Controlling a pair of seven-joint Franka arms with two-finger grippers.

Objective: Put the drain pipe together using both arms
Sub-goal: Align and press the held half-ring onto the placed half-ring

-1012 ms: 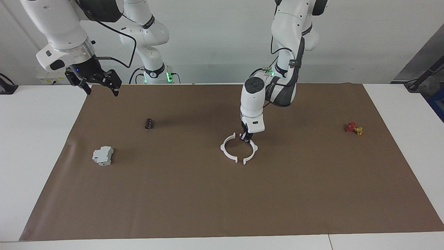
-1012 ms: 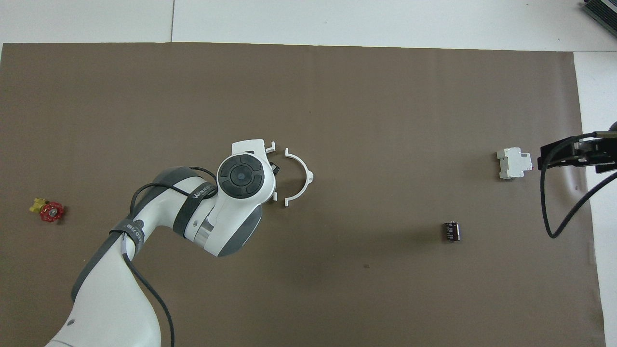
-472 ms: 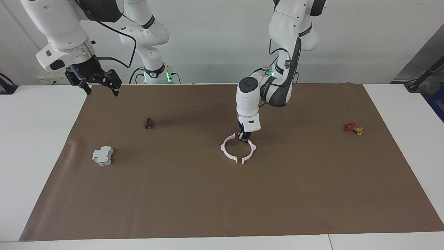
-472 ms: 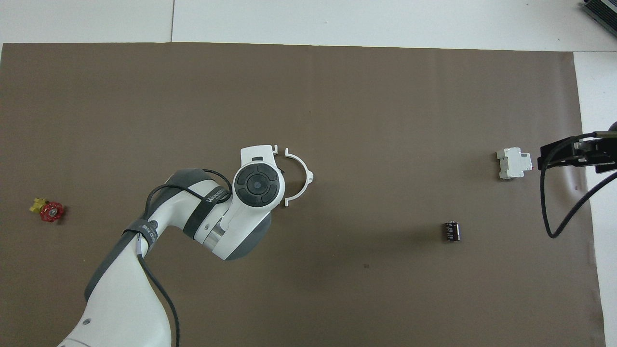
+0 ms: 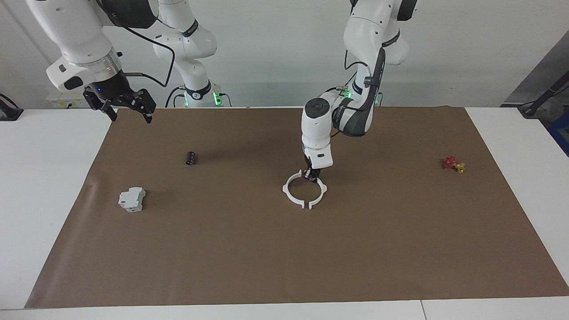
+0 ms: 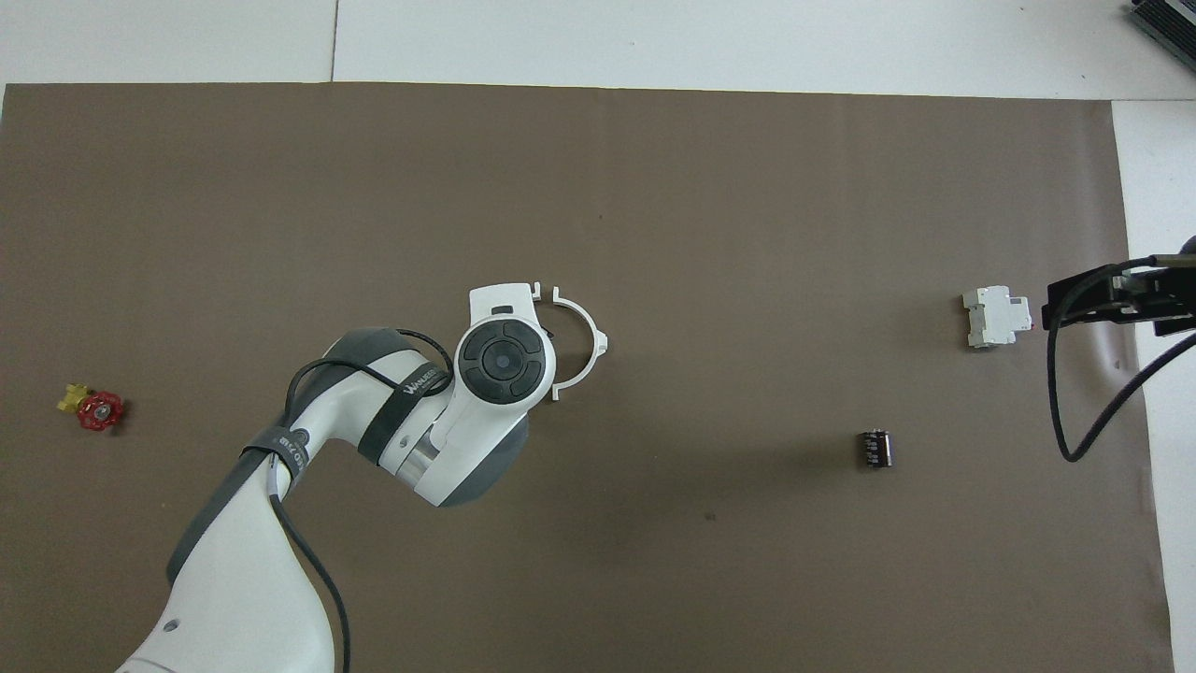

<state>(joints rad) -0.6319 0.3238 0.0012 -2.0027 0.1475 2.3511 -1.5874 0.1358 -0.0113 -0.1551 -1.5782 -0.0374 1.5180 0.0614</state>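
The drain pipe is two white half-ring arcs lying on the brown mat, their ends almost meeting as one ring. One arc (image 5: 290, 199) lies toward the right arm's end and shows in the overhead view (image 6: 598, 342). The other arc (image 5: 321, 196) lies toward the left arm's end. My left gripper (image 5: 310, 175) is down at the mat and shut on this arc's end nearest the robots. In the overhead view the left wrist hides that arc except one tab (image 6: 535, 290). My right gripper (image 5: 129, 106) is open and empty, held high over the mat's edge at the right arm's end, waiting.
A grey-white blocky box (image 5: 132, 198) and a small black cylinder (image 5: 190, 158) lie on the mat (image 5: 284, 266) toward the right arm's end. A red-and-yellow valve (image 5: 453, 164) lies toward the left arm's end.
My left gripper has slid its arc toward the right arm's end, narrowing the gap between the two arcs. The right arm has not moved.
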